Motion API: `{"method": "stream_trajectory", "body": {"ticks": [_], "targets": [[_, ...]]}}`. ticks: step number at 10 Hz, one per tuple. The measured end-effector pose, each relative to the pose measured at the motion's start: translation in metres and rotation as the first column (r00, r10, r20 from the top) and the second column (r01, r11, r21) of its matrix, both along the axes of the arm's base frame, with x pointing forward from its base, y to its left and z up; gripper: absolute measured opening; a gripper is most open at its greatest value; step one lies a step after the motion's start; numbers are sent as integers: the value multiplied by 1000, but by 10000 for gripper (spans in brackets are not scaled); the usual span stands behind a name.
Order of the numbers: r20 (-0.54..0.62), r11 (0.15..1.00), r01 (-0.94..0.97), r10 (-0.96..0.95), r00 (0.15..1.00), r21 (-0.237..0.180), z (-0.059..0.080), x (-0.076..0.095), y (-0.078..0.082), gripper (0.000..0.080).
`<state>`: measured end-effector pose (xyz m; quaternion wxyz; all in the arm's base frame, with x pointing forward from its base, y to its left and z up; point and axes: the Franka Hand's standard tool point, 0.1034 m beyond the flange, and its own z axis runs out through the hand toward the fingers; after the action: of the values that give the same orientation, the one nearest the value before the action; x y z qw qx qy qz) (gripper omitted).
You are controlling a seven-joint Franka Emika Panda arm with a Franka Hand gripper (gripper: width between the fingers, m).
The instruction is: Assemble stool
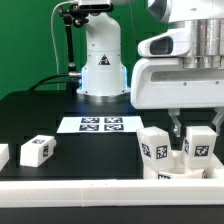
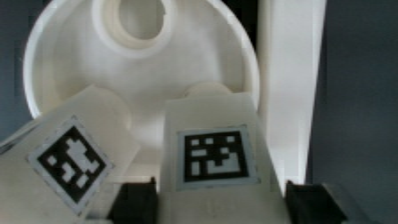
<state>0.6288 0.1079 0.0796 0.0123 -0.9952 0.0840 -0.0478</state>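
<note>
**The Hand Pinches a Stool Leg**

The gripper (image 1: 196, 128) is low on the exterior view's right, close to the near edge of the black table (image 1: 40, 110). Its two fingers are pulled in tight on a white block. That block is the held leg (image 1: 197, 146). The leg stands up straight and shows a black-and-white tag on its front.

In the wrist view, the held leg (image 2: 217, 150) sits between the two dark fingers (image 2: 134, 203), one on each side. Past it lies the seat (image 2: 222, 50), big, round and white, with a hole in it. The bottom of the held leg is over the seat. You cannot tell if it is pushed in.

The next leg (image 1: 153, 150) stands just beside the held leg, on the exterior view's left of it. It has a tag too. In the wrist view the next leg (image 2: 71, 160) looks tilted.

The lone leg (image 1: 37, 150) lies well apart, on the exterior view's left, near the front. Another white piece (image 1: 3, 155) peeks in at that edge.

The marker board (image 1: 100, 124) lies flat in the middle of the table. Behind it, far back, stands the white robot base (image 1: 100, 60). A long white rail (image 1: 80, 190) runs along the near edge.
</note>
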Motion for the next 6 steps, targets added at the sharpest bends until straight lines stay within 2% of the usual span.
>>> {"method": "stream_trajectory", "body": {"ticks": [2,6], "targets": [[-2,983,182,-183,983,22,0,0,-2,347],[-16,877,476,-476,880,70,-1,0,3,347]]}}
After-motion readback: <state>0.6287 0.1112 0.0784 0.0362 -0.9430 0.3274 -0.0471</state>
